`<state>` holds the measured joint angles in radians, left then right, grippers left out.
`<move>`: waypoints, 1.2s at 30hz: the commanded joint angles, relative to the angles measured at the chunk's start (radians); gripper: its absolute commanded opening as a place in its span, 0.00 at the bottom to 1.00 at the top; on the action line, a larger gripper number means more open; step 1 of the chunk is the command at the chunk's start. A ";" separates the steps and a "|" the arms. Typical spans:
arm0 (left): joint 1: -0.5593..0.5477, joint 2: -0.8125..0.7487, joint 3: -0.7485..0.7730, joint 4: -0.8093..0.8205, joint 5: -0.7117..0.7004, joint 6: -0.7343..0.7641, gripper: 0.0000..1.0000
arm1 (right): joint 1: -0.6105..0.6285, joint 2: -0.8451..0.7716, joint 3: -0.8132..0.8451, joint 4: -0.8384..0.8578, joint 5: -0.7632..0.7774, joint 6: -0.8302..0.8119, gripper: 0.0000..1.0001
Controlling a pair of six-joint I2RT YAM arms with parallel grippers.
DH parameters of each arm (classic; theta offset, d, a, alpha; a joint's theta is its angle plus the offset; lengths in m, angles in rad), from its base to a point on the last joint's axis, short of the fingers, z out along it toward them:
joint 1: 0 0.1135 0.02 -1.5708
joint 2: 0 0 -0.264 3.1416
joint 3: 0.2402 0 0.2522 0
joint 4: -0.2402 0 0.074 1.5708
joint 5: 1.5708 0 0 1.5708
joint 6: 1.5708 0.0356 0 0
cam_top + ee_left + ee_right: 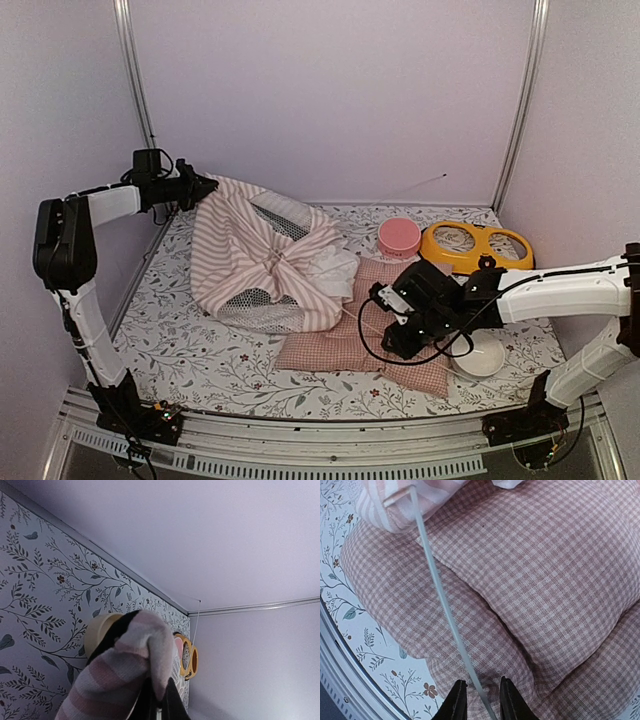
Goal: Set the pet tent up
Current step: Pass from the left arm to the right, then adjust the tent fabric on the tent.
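Pink checked fabric lies nearest: a square cushion (pixel 330 345) sits close to the near edge of the table (pixel 200 360), right of its middle, on the flower-printed cover. The right gripper (pixel 480 692) hangs low over the cushion's near half. Its jaws stand a little apart, and a thin white pole (pixel 437 590) runs between them with a gap on each side, so it is straddled and not pinched. In the right wrist view the pole crosses the cushion and goes into a striped sleeve at the hem of the pet tent (pixel 250 260). Just right of the cushion, partly under the right arm, is a white bowl (pixel 480 360).

Further in, the pet tent lies collapsed on the left half of the table. Its pink-and-white stripes are bunched and twisted together at the middle, black mesh shows in the folds, and its right edge rests on the cushion's far side. The left gripper (pixel 208 187) is clenched on the tent's top corner and holds it raised off the cover near the far left corner.

Along the far edge, toward the right corner, stand a pink round tub (pixel 399 238) and, just beside it, a yellow two-hole feeder (pixel 475 245)
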<state>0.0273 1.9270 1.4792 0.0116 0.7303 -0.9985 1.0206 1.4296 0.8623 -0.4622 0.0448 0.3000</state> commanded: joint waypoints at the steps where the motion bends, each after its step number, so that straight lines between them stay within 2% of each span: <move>1: 0.014 0.018 0.034 0.011 0.006 0.016 0.00 | 0.002 0.039 0.032 0.038 -0.001 -0.030 0.21; 6: 0.010 0.012 0.006 0.037 0.003 0.004 0.00 | 0.002 0.072 0.093 0.047 0.014 -0.045 0.06; 9: 0.005 0.008 -0.017 0.051 -0.004 0.001 0.05 | 0.002 0.075 0.115 0.058 0.023 -0.052 0.00; 15: -0.013 0.007 -0.051 0.076 -0.012 0.001 0.16 | 0.003 0.098 0.166 0.075 0.030 -0.069 0.00; 20: -0.034 0.008 -0.061 0.078 -0.024 0.006 0.17 | 0.008 0.121 0.198 0.085 0.032 -0.080 0.00; 24: -0.046 -0.002 -0.078 0.079 -0.035 0.010 0.24 | 0.008 0.141 0.219 0.086 0.035 -0.084 0.00; 30: -0.064 -0.062 -0.101 0.027 -0.077 0.081 0.28 | 0.010 0.161 0.228 0.087 0.031 -0.087 0.00; 36: -0.151 -0.184 -0.230 0.009 -0.154 0.148 0.33 | 0.011 0.170 0.241 0.091 0.033 -0.089 0.00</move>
<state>-0.0532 1.8496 1.3205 0.0330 0.6327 -0.9199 1.0271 1.5852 1.0595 -0.4225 0.0540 0.2127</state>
